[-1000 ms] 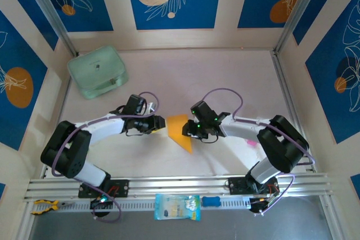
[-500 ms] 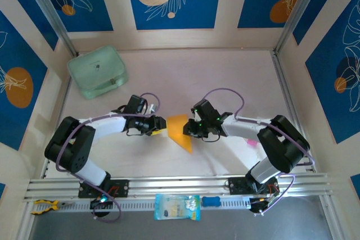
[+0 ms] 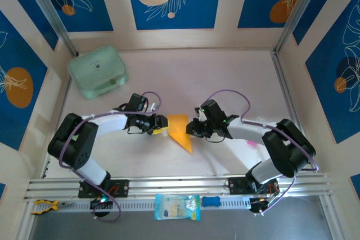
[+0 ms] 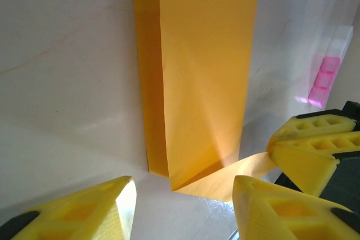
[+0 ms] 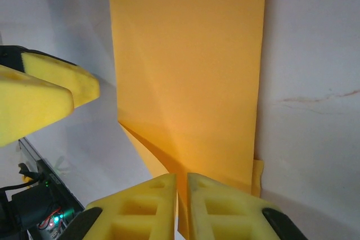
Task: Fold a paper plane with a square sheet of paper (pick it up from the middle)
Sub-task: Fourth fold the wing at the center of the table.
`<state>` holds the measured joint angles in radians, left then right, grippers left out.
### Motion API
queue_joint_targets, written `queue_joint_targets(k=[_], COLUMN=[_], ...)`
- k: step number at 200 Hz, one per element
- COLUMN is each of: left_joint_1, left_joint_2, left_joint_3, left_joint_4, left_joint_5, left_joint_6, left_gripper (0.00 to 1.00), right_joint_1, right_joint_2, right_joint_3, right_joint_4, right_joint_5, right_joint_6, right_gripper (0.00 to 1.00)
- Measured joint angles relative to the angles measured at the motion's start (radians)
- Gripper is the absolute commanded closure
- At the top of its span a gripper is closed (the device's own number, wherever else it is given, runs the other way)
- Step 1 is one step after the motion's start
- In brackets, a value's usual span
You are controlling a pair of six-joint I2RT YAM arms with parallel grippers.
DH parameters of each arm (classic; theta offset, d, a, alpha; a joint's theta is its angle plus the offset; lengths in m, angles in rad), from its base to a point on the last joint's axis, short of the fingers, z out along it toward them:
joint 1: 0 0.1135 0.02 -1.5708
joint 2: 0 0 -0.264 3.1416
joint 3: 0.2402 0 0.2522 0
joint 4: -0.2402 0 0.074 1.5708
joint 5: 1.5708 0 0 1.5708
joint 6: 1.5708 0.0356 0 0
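Worktop (image 3: 225,82) from the top camera: mint-green case (image 3: 97,72) sits in the far-left corner. A pale blue packet (image 3: 177,207) lies on the rail along the near edge.

The square sheet of paper (image 3: 179,130) is mid-worktop, slightly toward the near edge. It's folded to a narrow shape, blunt at the far end with the point toward the near edge. I see the fold line and overlapping layers on the left wrist cam (image 4: 202,82). It looks mostly flat on the surface, with the right-hand edge lifted.

Left gripper (image 3: 161,125) is at the sheet's left edge, jaws wide apart. On its wrist cam (image 4: 183,209) the paper's edge sits ahead of the gap. I can't tell if either pad touches it.

Right gripper (image 3: 193,129) is at the sheet's right edge. On its wrist cam (image 5: 181,206) the jaws are closed to a slit with the paper's edge (image 5: 191,66) running in between, so I read it as pinching the sheet.

A small pink piece (image 3: 251,143) lies toward the near-right corner, by the right arm.
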<state>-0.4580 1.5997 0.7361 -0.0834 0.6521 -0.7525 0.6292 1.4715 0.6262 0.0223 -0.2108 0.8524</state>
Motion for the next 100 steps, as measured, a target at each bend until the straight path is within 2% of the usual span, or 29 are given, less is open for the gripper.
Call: queue_joint_targets(k=[100], left_joint_1=[0.005], left_joint_2=[0.093], left_joint_3=[0.046], left_joint_4=[0.052], left_joint_5=[0.055], left_joint_6=[-0.013], left_gripper=[0.5], right_joint_1=[-0.041], right_joint_2=[-0.024], right_joint_3=[-0.066], right_joint_4=[0.064], right_joint_5=[-0.034], right_joint_6=[0.001], right_gripper=[0.86])
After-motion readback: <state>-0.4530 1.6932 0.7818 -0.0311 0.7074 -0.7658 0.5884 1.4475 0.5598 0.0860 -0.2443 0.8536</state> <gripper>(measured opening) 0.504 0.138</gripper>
